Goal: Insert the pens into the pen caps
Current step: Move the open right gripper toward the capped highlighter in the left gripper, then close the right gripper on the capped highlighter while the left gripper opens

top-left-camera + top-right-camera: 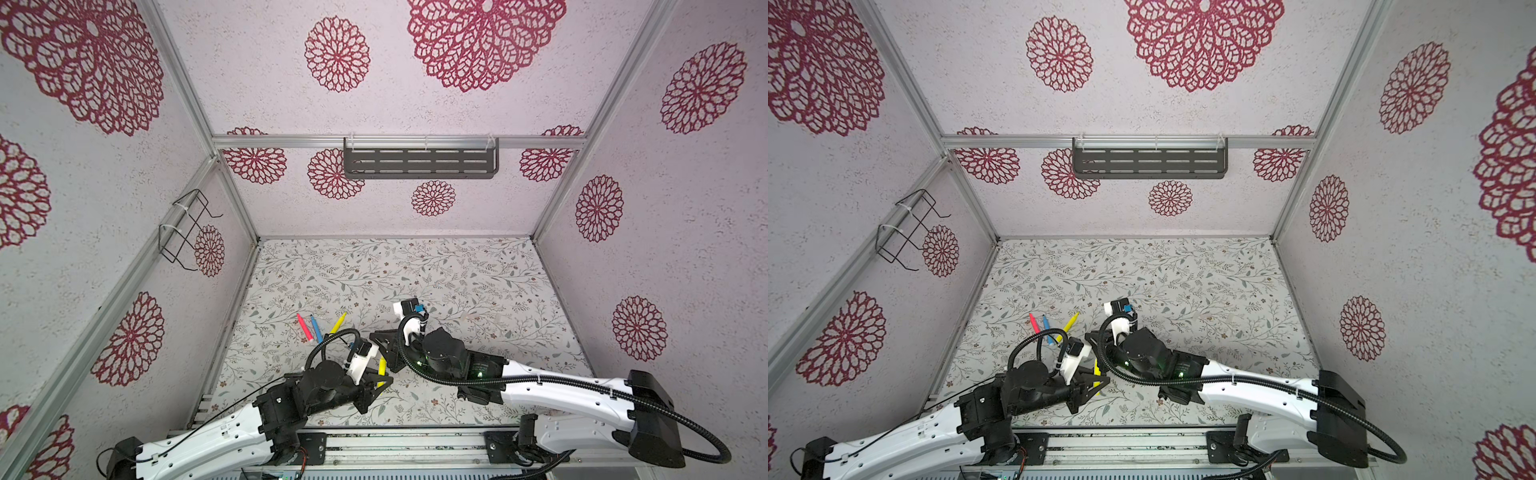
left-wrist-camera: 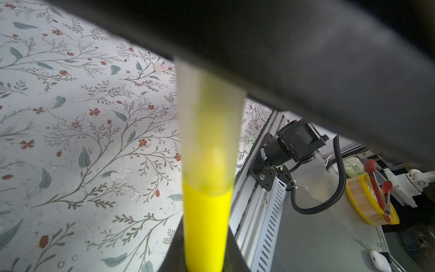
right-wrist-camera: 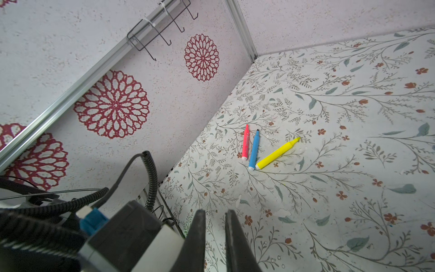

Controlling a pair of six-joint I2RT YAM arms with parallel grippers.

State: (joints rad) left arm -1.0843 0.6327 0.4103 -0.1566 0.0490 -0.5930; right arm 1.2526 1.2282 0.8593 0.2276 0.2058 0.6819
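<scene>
In both top views your left gripper (image 1: 384, 380) (image 1: 1098, 381) is clamped on the held yellow pen (image 1: 381, 365) (image 1: 1097, 368) near the front of the desk (image 1: 436, 270). It aims the pen toward the right gripper (image 1: 384, 345) (image 1: 1096, 338), which reaches across the middle so the two meet tip to tip. The pink-red pen (image 1: 304, 328), blue pen (image 1: 316, 328) and loose yellow pen (image 1: 338, 323) lie together farther back on the left, well apart from the work.

In the left wrist view, the held pen rises from between the gripper's fingers, and a clear cap (image 2: 209, 122) already sleeves its upper part. The cap's rim sits well down the barrel, so you look close to seated. The right gripper's dark body crosses the cap's far end. Whether it presses on the cap or merely covers it, I cannot tell.

In the right wrist view, your right gripper's fingers (image 3: 200, 235) stand almost together with nothing visible between them. The blue and loose yellow pens show bare tips, so they are still to cap.
</scene>
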